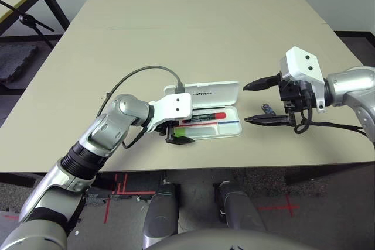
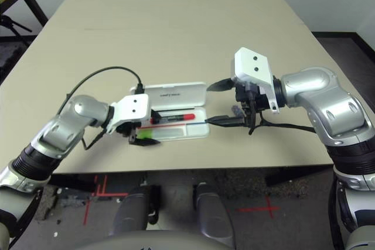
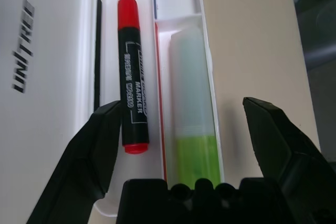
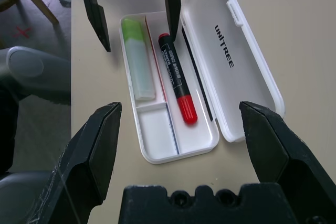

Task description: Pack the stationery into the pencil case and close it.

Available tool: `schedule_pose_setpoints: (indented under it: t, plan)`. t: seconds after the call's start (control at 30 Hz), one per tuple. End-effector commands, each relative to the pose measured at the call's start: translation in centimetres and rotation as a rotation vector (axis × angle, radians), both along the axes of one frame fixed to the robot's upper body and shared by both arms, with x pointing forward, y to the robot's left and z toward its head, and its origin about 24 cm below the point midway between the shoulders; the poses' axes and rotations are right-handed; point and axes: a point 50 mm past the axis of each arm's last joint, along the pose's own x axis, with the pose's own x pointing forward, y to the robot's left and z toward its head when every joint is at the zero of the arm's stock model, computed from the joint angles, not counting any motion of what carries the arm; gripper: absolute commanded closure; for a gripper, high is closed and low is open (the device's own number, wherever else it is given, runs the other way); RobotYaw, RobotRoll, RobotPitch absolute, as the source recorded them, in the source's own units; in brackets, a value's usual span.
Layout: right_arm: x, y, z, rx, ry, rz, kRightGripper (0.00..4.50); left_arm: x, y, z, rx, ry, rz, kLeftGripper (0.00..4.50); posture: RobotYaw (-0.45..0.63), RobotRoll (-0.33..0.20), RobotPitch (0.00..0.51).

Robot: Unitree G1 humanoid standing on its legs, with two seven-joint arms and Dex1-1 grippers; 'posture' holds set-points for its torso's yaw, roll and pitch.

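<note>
L gripper (image 1: 179, 139): fingers spread wide, nothing held; sits over the near-left end of the case, above the highlighter's green end.
R gripper (image 1: 262, 102): fingers wide apart, empty; just right of the case, facing it. Wrist view looks down into the tray between the two fingers.
Case (image 4: 252, 72): open on the table (image 1: 193, 27), lid laid flat on the far side w/ print showing; tray toward robot.
Marker (image 3: 131, 77): lies in the tray's long slot next to the lid hinge, red tip toward R side.
Highlighter (image 3: 194, 124): in the near slot, parallel to marker, divider between them.
Block (image 1: 268, 109): small dark item on the table just right of the case, between the R fingers in the head views; outside the tray.
Step (judged): 2 of 3 items packed; block not yet in, lid not yet shut.
Next move (judged): R gripper to drop onto the block, pinch it w/ a narrow close, carry it to the free small compartment at the tray's R end. L gripper should clear the tray first, then the lid can be swung over.
Risk (judged): block is tiny and may slip from the fingers.
</note>
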Motion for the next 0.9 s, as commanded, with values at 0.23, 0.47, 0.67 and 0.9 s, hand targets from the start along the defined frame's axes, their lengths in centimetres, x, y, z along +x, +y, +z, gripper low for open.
schedule_pose_setpoints:
  t: [0.23, 0.47, 0.67, 0.9]
  plan:
    - [-0.1, 0.1, -0.5, -0.008, 0.017, 0.017, 0.0, -1.7, 3.2, 4.0, -0.122, -0.102, -0.022, 0.03, 0.05, 0.0, 0.115]
    - [-0.4, -0.2, -0.5, -0.018, 0.081, -0.014, 0.0, -2.5, 4.1, 5.8, -0.176, -0.136, -0.013, 0.03, 0.06, 0.0, 0.115]
    - [-0.6, -0.8, 0.3, 0.014, 0.26, -0.201, 0.0, -3.0, 4.7, 7.2, -0.228, -0.155, -0.014, 0.03, 0.05, 0.0, 0.113]
    - [-1.3, -1.9, 0.0, -0.073, 0.41, -0.387, 0.0, -3.0, 4.8, 7.4, -0.239, -0.159, -0.011, 0.03, 0.03, 0.0, 0.117]
